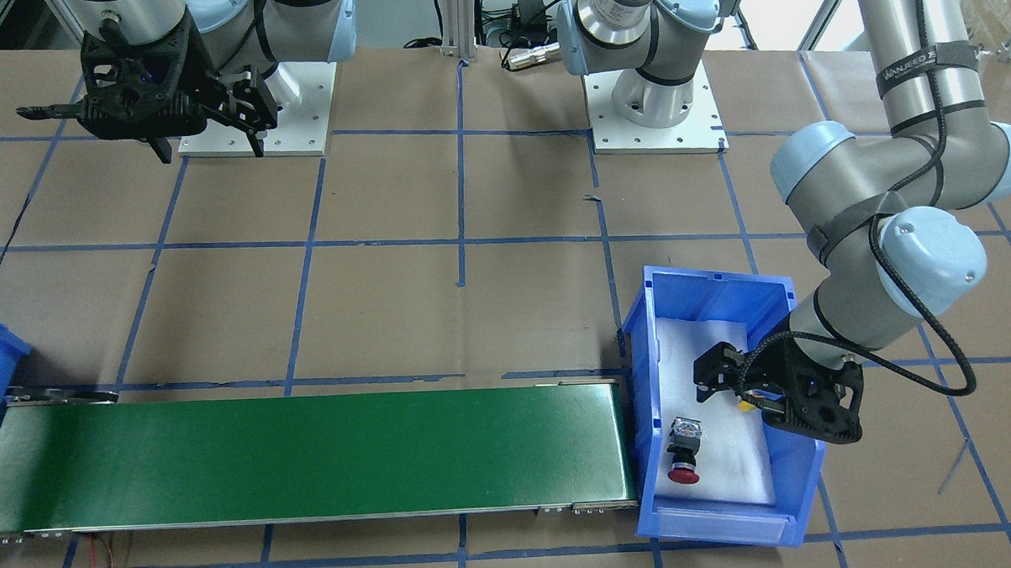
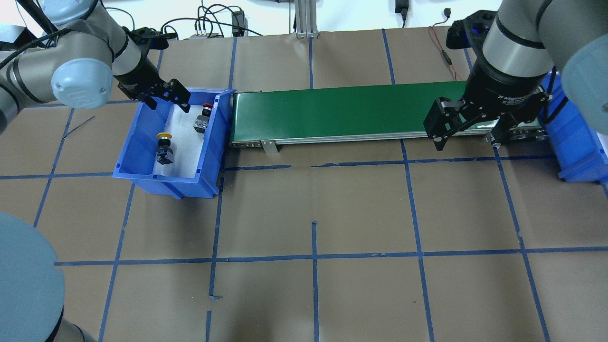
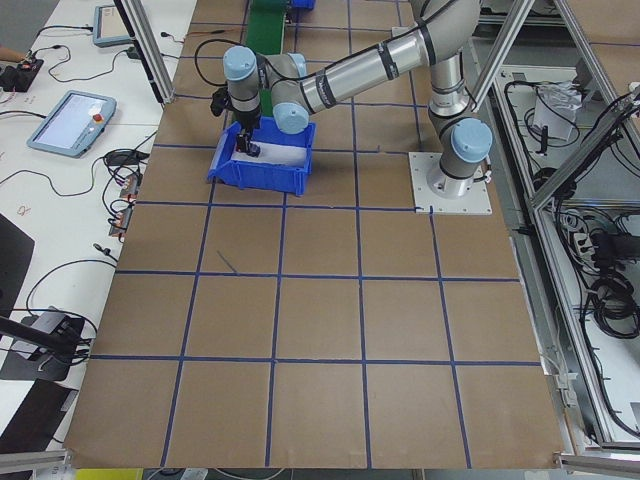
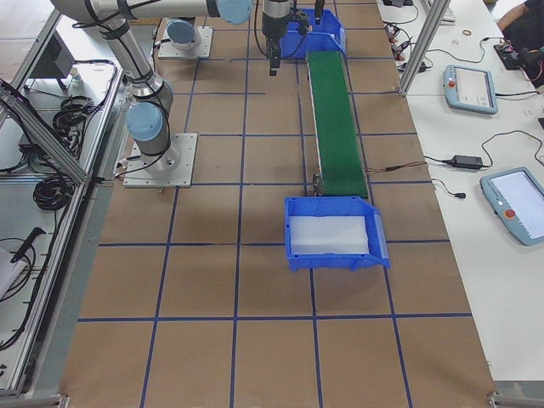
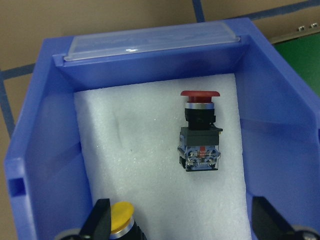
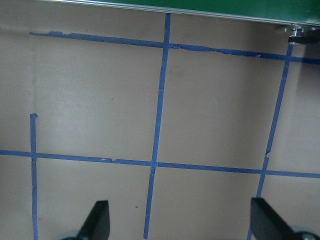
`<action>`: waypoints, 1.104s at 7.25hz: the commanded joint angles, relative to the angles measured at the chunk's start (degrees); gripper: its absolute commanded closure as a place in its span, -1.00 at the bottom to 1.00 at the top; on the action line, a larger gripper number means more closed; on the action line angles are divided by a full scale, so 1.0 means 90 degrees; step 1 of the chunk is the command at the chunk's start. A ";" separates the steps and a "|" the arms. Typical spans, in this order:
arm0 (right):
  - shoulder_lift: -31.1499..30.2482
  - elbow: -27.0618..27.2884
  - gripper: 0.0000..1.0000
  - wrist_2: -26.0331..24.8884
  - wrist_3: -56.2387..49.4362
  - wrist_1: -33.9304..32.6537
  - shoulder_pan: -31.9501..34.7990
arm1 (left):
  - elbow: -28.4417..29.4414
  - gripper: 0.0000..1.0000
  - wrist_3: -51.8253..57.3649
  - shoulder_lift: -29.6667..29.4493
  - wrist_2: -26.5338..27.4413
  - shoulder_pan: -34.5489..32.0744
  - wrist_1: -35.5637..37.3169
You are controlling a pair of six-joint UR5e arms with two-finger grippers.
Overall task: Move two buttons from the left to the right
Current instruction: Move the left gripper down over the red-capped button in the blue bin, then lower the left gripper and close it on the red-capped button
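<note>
Brown paper table cover [image 6: 90, 85] fills most of the view. Blue tape lines [image 6: 159, 95] mark it off in a grid. One long line runs near to far through the middle, another runs down the right side, and a short one on the left stops partway. Two lines run left to right, one far and one nearer, and both cross the middle line. The tape edges are ragged and torn in spots.

Far edge: a strip of green conveyor belt [image 6: 250, 6] with a silver side rail [image 6: 200, 14] along it. Far right corner: a small metal fitting [image 6: 298, 31], blurred.

Near edge: the right gripper [image 6: 181, 222], its two dark fingertips [image 6: 98, 220] set wide apart, only paper and tape between them.
</note>
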 commanded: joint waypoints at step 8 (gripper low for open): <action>0.0000 0.0000 -1.00 0.0000 0.0000 -0.0002 0.0008 | -0.0146 -0.98 0.0033 -0.0663 -0.0279 -0.0167 0.1214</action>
